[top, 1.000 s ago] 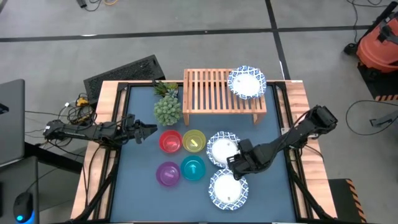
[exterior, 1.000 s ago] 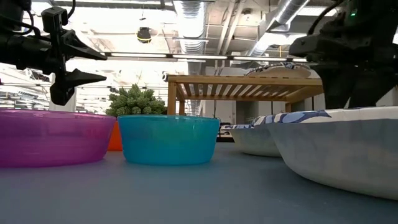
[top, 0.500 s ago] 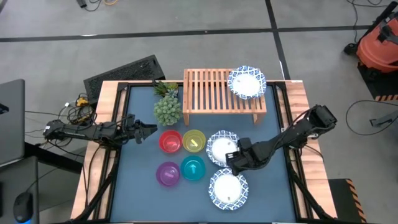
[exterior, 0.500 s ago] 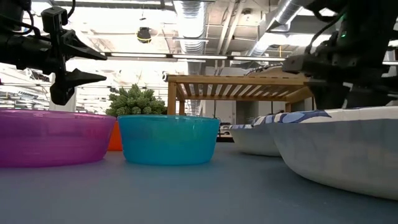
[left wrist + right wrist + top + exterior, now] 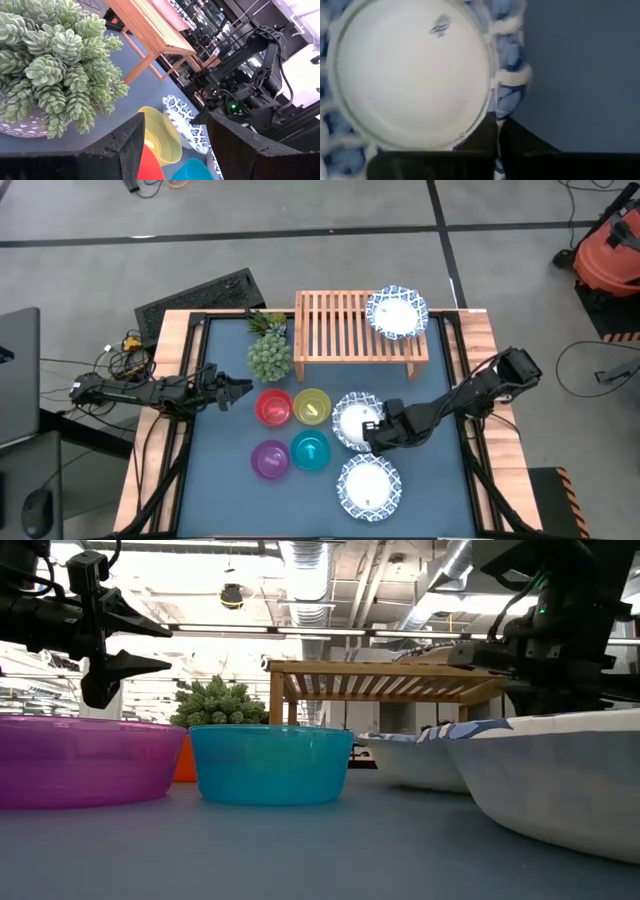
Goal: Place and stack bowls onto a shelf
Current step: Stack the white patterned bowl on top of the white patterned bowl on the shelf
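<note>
- White bowl (image 5: pixel 357 420): our right tool (image 5: pixel 375 436) is clenched on its rim.
- Risk: thin edge grip, bowl may tilt/slip on lift.
- Left tool (image 5: pixel 243 389) waits, released.

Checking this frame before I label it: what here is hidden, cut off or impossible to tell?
- Stack on the shelf: the high view shows only the top white bowl; any beneath are covered.
- Right gripper: in the high view the arm hides its fingers on the middle white bowl.
- Nearest white bowl: cut off by the low view's right edge.
</note>
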{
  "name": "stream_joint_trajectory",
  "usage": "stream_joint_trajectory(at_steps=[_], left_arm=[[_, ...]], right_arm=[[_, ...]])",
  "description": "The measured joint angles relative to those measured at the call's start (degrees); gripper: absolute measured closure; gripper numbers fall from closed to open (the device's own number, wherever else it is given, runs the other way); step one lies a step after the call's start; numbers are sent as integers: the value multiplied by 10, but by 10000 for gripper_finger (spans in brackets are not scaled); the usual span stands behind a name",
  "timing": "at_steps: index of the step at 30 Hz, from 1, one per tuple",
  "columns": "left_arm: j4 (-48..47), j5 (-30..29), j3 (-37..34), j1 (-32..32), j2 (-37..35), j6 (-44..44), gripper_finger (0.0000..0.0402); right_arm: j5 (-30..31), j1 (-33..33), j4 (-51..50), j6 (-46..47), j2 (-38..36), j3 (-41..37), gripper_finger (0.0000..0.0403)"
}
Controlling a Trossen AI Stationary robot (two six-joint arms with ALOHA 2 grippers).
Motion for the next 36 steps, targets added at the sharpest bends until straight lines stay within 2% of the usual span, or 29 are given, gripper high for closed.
stream_joint_trajectory(at_steps=[8, 12, 15, 21, 23, 28, 31, 33, 36], left_arm=[[0, -10, 0, 0, 0, 0, 205], [0, -10, 0, 0, 0, 0, 205], [0, -9, 0, 0, 0, 0, 205], [0, -9, 0, 0, 0, 0, 205], [0, -9, 0, 0, 0, 0, 205], [0, -10, 0, 0, 0, 0, 205], [0, -10, 0, 0, 0, 0, 205], [0, -10, 0, 0, 0, 0, 205], [0, -10, 0, 0, 0, -1, 205]], right_arm=[[12, -21, -25, -22, -68, -1, 381], [8, -20, -25, -61, -138, -1, 381], [-18, -19, -27, -104, -195, 7, 381], [-33, -23, -28, -197, -311, 62, 381], [-9, -31, -30, -224, -343, 90, 381], [138, -66, -104, -277, -400, 164, 381], [204, -108, -178, -290, -413, 206, 381], [231, -145, -221, -293, -415, 231, 381], [240, -209, -250, -314, -415, 255, 381]])
